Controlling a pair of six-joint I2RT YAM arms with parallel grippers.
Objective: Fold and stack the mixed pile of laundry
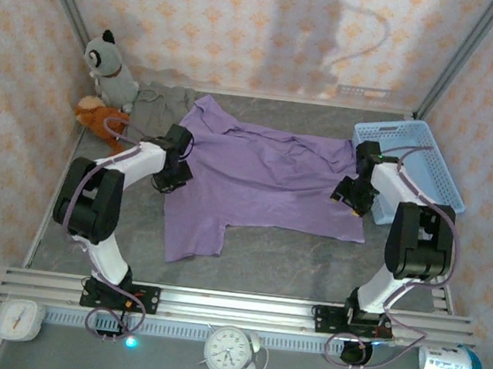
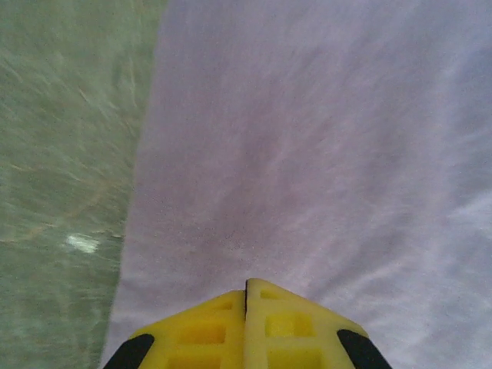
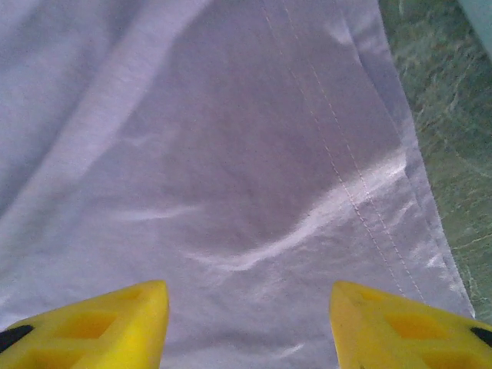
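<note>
Spread across the surface (image 1: 291, 261): purple garment (image 1: 265, 173), with taupe garment (image 1: 162, 104) just beside its far left corner. Left tool (image 2: 246, 283) over its left edge, tips pressed together. Right tool (image 3: 248, 286) over its right hem, tips apart.

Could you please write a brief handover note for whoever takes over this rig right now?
Left gripper: shut, fingers pressed together over the left edge of the large lavender-purple cloth garment. I cannot tell whether fabric is pinched.
Right gripper: open, over the garment's stitched right hem.
Things: the lavender garment lies spread out and somewhat wrinkled on the grey table. The small taupe grey-brown cloth garment sits crumpled at the back left.
Done: nothing is folded or stacked yet.
Left: fold both garments, then stack them.
</note>
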